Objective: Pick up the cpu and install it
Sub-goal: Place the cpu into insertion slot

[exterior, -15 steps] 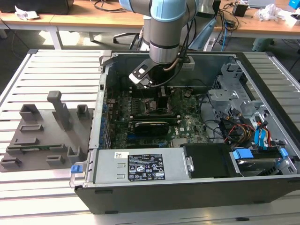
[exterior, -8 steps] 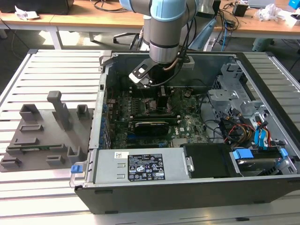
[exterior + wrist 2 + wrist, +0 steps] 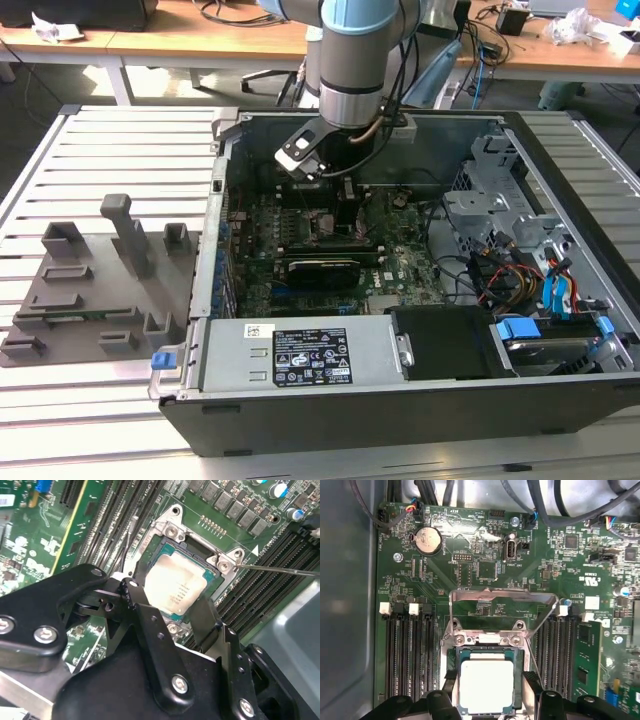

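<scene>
First wrist view had the cpu (image 3: 486, 685) lying flat inside the socket (image 3: 487, 639), silver top plate up, its green rim square to the socket walls on the sides that showed. The gripper (image 3: 489, 680) straddled it. Its black fingers (image 3: 532, 685) stood just beside two opposite edges, spread slightly wider than the chip, with a sliver of dark gap on either side, so it had hold of nothing (as far as that angle allowed a reading).

Beyond the chip the load plate (image 3: 502, 597) stood hinged up and open. In the second wrist view the thin retention lever (image 3: 280, 570) ran out sideways, unlatched. Banks of memory slots (image 3: 410, 650) flanked the socket on the green motherboard (image 3: 485, 570). In the exterior view the board lay in the open computer case (image 3: 300, 420), with the arm (image 3: 352, 60) reaching down into it.

Seating looked to be the step in hand, and close to done. Doing it well would mean holding the chip level and letting it settle by its own weight rather than pressing. Its edges should run parallel to the socket so the pins beneath are not scraped, and the fingers should clear the raised plate and the slot latches.
</scene>
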